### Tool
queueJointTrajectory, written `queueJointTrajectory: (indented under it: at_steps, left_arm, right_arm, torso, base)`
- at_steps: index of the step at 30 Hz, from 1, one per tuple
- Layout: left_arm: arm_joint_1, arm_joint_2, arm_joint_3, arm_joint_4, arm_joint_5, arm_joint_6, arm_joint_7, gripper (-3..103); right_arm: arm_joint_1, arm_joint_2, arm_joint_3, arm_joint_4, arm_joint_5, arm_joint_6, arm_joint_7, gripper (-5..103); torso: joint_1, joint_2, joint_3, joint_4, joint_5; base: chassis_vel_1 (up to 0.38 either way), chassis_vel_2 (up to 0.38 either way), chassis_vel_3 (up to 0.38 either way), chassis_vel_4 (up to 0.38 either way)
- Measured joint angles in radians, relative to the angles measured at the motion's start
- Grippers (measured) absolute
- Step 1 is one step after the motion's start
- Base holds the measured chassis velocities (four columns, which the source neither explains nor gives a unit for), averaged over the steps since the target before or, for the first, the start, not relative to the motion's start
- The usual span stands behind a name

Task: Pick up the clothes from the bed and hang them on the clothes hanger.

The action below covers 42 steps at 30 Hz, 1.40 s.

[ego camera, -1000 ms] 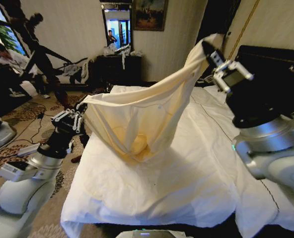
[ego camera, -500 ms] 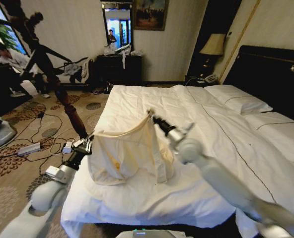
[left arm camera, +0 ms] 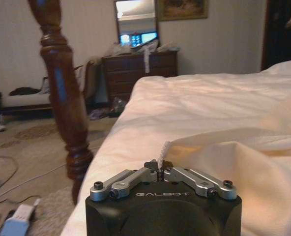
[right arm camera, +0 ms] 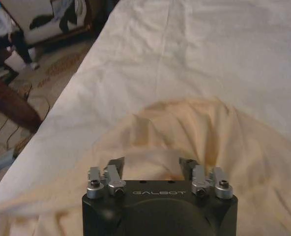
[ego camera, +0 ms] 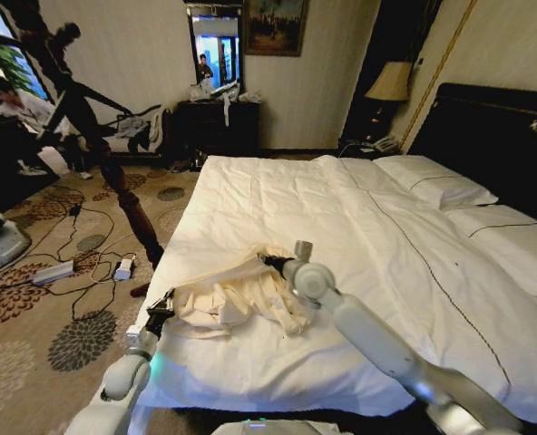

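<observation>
While left tool (left arm camera: pixel 158 168) pinches garment (ego camera: pixel 237 294), right tool (right arm camera: pixel 153 166) gapes.

Pale striped wallpaper (ego camera: pixel 151 45) is seen on the far wall. A dark wooden dresser (ego camera: pixel 216 127) is set at 12 o'clock, cluttered on top, with a mirror (ego camera: pixel 214 45) above it and a framed picture (ego camera: pixel 273 25) beside that. A table lamp (ego camera: pixel 391 83) is placed at 1 o'clock. A turned wooden post (ego camera: pixel 123 195) is stood at 10 o'clock. Patterned floral carpet (ego camera: pixel 78 335) is laid at 9 o'clock, strewn with cables (ego camera: pixel 87 272) and a power strip (ego camera: pixel 53 272).
</observation>
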Motion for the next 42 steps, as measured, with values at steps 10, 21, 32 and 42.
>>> queueJointTrajectory:
  at_steps: [10, 21, 32, 42]
  left_arm:
    - [0.011, -0.034, -0.018, -0.045, -0.019, -0.016, -0.004, 0]
    - [0.035, -0.049, -0.024, -0.067, -0.001, -0.022, -0.004, 0]
    - [0.042, -0.043, -0.036, -0.065, 0.004, -0.027, -0.001, 0]
    - [0.053, -0.024, -0.045, -0.069, 0.004, -0.03, 0.001, 0]
  right_arm:
    - [-0.161, -0.047, 0.068, 0.011, 0.023, -0.03, -0.041, 99]
    - [-0.218, -0.054, 0.056, 0.015, -0.037, -0.019, -0.074, 100]
    - [-0.2, -0.047, 0.085, 0.061, -0.005, 0.014, -0.087, 87]
    - [-0.233, -0.042, 0.072, 0.09, 0.041, 0.018, -0.068, 100]
  torso:
    - [0.0, 0.0, 0.0, 0.0004, 0.0002]
    - [0.0, 0.0, 0.0, 0.0005, 0.0]
    - [0.0, 0.0, 0.0, 0.0006, -0.0001]
    - [0.0, 0.0, 0.0, 0.0004, 0.0]
  base:
    - [0.0, 0.0, 0.0, 0.0]
    - [0.0, 0.0, 0.0, 0.0]
    - [0.0, 0.0, 0.0, 0.0]
    - [0.0, 0.0, 0.0, 0.0]
